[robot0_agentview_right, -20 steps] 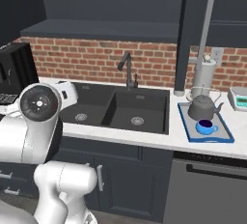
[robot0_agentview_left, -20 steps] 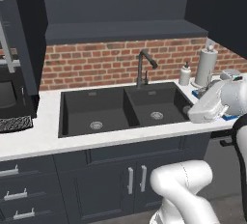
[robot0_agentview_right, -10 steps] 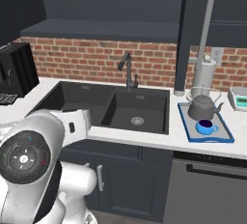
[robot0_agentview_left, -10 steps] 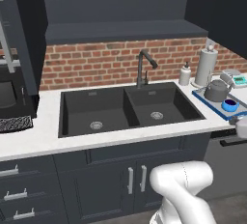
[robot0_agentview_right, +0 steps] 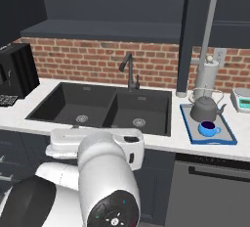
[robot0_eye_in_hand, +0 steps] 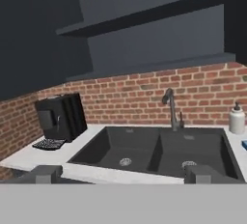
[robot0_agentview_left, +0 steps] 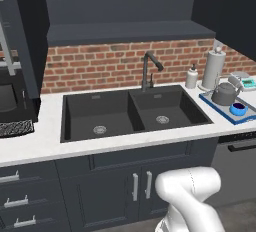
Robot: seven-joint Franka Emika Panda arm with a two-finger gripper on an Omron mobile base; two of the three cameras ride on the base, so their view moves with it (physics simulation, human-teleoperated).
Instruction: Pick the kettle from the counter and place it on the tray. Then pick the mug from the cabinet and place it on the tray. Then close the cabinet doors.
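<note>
No writing, brand, number or sign can be read anywhere in these pictures. The small white device (robot0_agentview_right: 241, 99) at the right edge of the right base view has a teal screen, but nothing on it is legible. The coffee machine (robot0_eye_in_hand: 60, 118) at the left of the hand view shows a plain dark front with no label.

Kitchen, double sink (robot0_agentview_left: 132, 113), faucet (robot0_agentview_left: 148, 69), brick backsplash (robot0_agentview_left: 105, 66), counter (robot0_agentview_left: 47, 141)

You had kettle (robot0_agentview_right: 203, 109) behind mug (robot0_agentview_right: 208, 129), both on tray (robot0_agentview_right: 188, 132), right of sink (robot0_agentview_right: 105, 107); paper towel roll (robot0_agentview_right: 206, 76) behind tray.
</note>
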